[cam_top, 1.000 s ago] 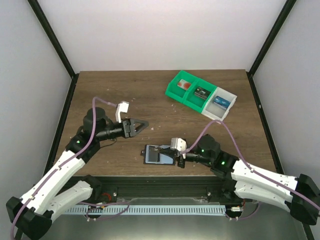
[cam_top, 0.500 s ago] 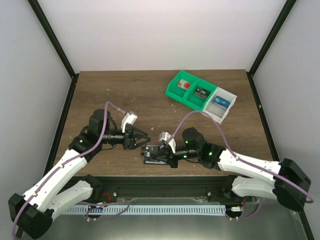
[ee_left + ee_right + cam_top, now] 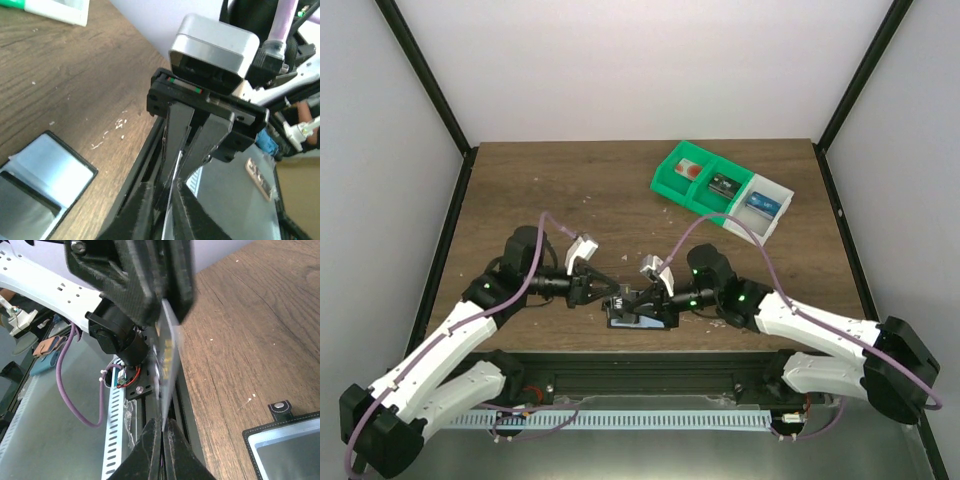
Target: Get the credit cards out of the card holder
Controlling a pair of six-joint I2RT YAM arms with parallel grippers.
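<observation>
Where the two arms meet low over the near edge of the brown wooden desk (image 3: 570,180), a thin grey credit card (image 3: 169,352) stands on edge between them, lifted clear of the surface. The right end effector (image 3: 161,435) is clamped tight on one edge of the card, its two dark fingers pressed together around it. The left end effector (image 3: 167,192) faces it tip to tip, with its fingers lying close along either side of the card's opposite edge. I cannot tell whether they actually pinch it.

The small flat black-edged card holder (image 3: 47,180) lies open on the desk just under and beside the two end effectors, near the front edge. One pale blue-grey inner panel faces up, and its small black side tab points left along the edge.

A green-and-white plastic compartment bin (image 3: 688,202) sits well apart at the far right of the desk.
</observation>
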